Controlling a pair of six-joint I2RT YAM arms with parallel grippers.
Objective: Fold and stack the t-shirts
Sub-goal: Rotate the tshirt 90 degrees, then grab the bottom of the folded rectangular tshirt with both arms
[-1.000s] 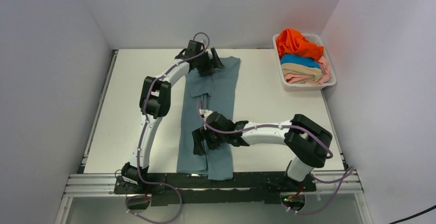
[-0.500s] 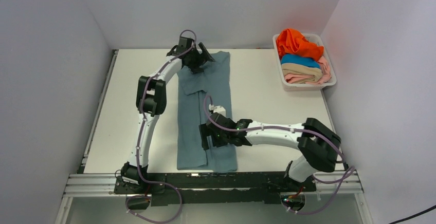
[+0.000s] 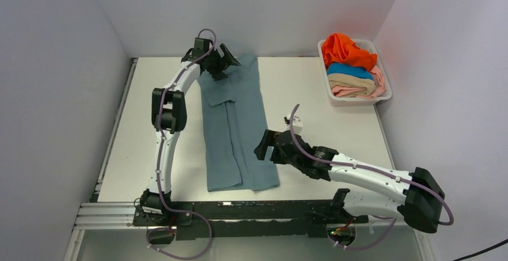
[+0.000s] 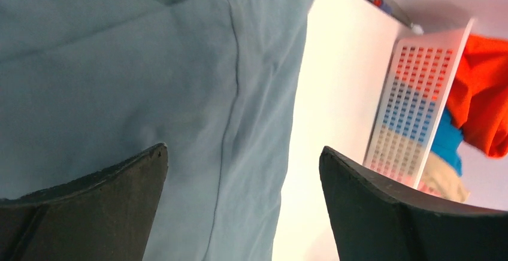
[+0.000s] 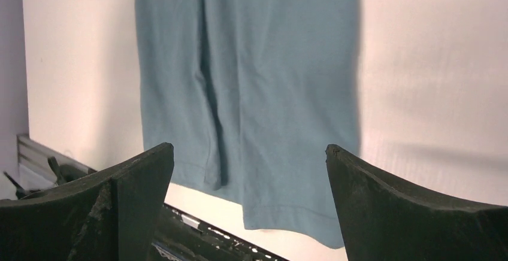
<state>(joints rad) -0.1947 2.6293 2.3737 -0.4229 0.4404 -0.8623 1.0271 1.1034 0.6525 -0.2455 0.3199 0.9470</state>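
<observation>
The grey-blue t-shirt lies flat on the worktop, folded into a long strip. The left hand hovers over its far end, fingers wide apart and empty. The right hand is at the strip's right edge, spread and empty too. The other t-shirts sit piled in the white basket.

A matte white rectangular table top sits in an alcove of three plain pale grey walls. The back wall runs along the table's far edge, with the left wall and right wall close beside it. A silver slotted metal rail runs along the near edge, and a thin metal strip follows the left edge. The light is soft and even, with faint shadows. A thin black cable lies low beyond the near right corner.
</observation>
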